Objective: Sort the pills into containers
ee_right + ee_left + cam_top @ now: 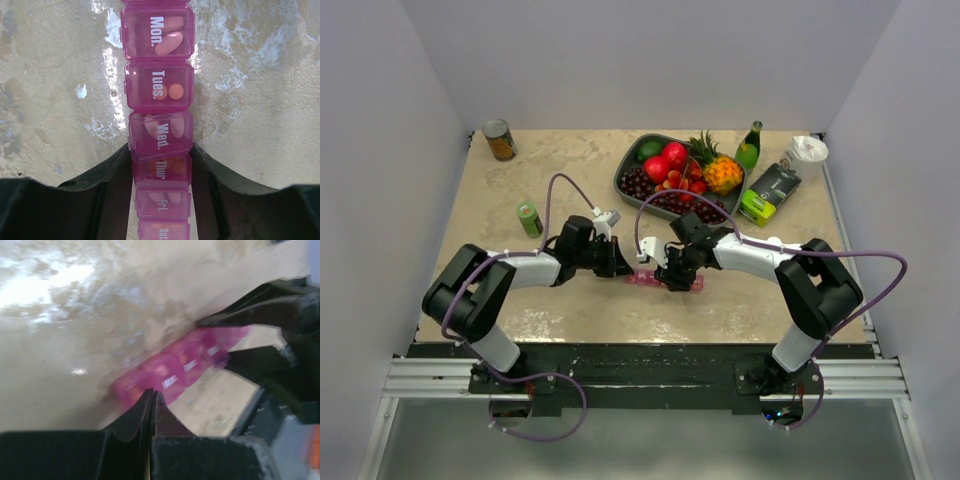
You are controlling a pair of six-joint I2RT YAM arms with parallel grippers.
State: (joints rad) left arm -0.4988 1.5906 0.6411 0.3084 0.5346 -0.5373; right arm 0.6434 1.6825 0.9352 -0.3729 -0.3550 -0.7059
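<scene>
Both arms are extending inward. The right gripper [161, 159] is clamping the containers [158, 85] at the Thur. compartment. The left gripper [151, 394], fully closed, is pointing at their side.

The containers [159, 90] are glossy, translucent pink plastic, and the tabletop [260, 100] looks like mottled, faintly shiny beige stone.
</scene>
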